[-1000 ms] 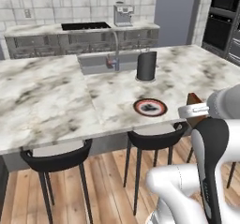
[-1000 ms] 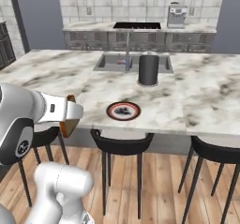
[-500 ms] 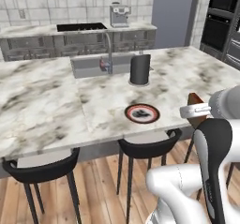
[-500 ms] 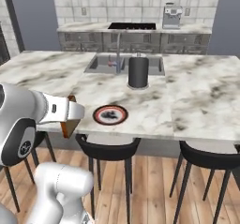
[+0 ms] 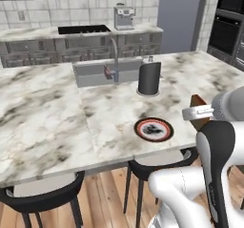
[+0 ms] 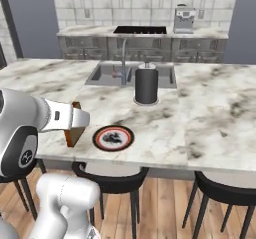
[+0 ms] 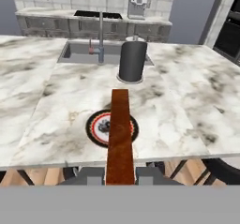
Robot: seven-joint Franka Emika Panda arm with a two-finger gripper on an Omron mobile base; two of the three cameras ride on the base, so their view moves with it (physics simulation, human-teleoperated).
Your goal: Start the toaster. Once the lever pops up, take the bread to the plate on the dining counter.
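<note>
The pincer (image 7: 120,174) is clamping the bread (image 7: 119,138) edge-on, carrying it upright at the near edge of the dining worktop (image 5: 47,122). The slice is hovering well short of the plate (image 5: 153,129), not yet over it.

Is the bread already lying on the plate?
No, the bread is clamped edge-on in the gripper, in front of the near edge of the dining counter, and the plate carries nothing.

Plate (image 5: 153,129) on dining counter (image 5: 43,112) nr front edge, sink (image 5: 97,72) behind.
</note>
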